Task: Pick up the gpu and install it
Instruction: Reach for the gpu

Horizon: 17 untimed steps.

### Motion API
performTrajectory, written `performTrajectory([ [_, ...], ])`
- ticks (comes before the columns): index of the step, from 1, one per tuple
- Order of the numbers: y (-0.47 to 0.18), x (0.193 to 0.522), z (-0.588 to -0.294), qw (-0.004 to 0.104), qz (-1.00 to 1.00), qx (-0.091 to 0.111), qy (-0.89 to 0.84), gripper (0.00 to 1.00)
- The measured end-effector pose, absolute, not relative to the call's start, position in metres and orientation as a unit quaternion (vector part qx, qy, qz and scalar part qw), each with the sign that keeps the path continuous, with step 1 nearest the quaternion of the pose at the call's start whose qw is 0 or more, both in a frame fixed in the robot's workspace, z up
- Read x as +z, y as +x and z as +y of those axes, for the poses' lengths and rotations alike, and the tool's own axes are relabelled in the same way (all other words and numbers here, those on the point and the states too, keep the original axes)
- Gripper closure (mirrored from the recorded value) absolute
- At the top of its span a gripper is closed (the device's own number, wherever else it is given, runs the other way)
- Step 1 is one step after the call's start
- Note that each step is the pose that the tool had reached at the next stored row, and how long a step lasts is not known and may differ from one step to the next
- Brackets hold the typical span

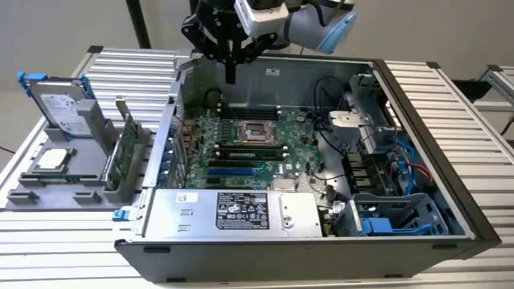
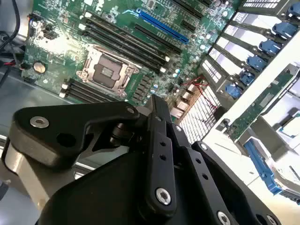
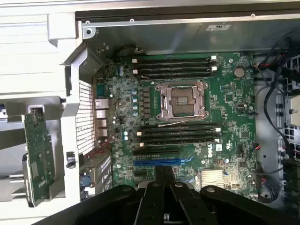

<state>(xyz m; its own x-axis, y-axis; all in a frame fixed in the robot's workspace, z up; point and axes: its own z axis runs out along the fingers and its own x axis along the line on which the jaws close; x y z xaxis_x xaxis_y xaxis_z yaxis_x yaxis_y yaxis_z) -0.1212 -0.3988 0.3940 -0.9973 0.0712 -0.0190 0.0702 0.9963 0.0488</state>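
Green gpu (image 1: 120, 150) stands upright in a grey rack (image 1: 56, 195) outside the case (image 1: 281, 256), well apart from the end effector (image 1: 230, 76), which hangs narrow and empty above the motherboard (image 1: 293, 158) and could clip its sockets if lowered here.

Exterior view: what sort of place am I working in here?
Probably a robotics lab bench for computer assembly: an open computer case sits on a ribbed metal table, a grey parts holder beside it carries the gpu, and the gripper hangs above the case.

The tool (image 1: 230, 78), pinched closed, hangs over the open case (image 1: 281, 256); the gpu (image 1: 120, 155) stands in a gray rack (image 1: 48, 195).
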Motion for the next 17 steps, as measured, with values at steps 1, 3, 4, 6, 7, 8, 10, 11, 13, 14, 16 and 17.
performTrajectory([
  [1,-0.1212,0.3941,-0.3988,0.01,0.999,0.024,0.035,1.0],
  [3,-0.1212,0.3976,-0.3988,0.01,0.999,0.024,0.035,1.0],
  [4,-0.1212,0.3977,-0.3988,0.01,0.999,0.024,0.035,1.0],
  [6,-0.1215,0.3978,-0.3988,0.01,0.999,0.024,0.035,1.0],
  [7,-0.1219,0.3978,-0.3988,0.01,0.999,0.024,0.035,1.0],
  [8,-0.1226,0.3978,-0.3988,0.01,0.999,0.024,0.035,1.0],
  [10,-0.124,0.3978,-0.3988,0.01,0.999,0.024,0.035,1.0],
  [11,-0.1249,0.3978,-0.3988,0.01,0.999,0.024,0.035,1.0],
  [13,-0.1268,0.3978,-0.3988,0.01,0.999,0.024,0.035,1.0],
  [14,-0.1277,0.3978,-0.3988,0.01,0.999,0.024,0.035,1.0],
  [16,-0.1296,0.3977,-0.3988,0.01,0.999,0.024,0.035,1.0],
  [17,-0.1305,0.3977,-0.3988,0.01,0.999,0.024,0.035,1.0],
])
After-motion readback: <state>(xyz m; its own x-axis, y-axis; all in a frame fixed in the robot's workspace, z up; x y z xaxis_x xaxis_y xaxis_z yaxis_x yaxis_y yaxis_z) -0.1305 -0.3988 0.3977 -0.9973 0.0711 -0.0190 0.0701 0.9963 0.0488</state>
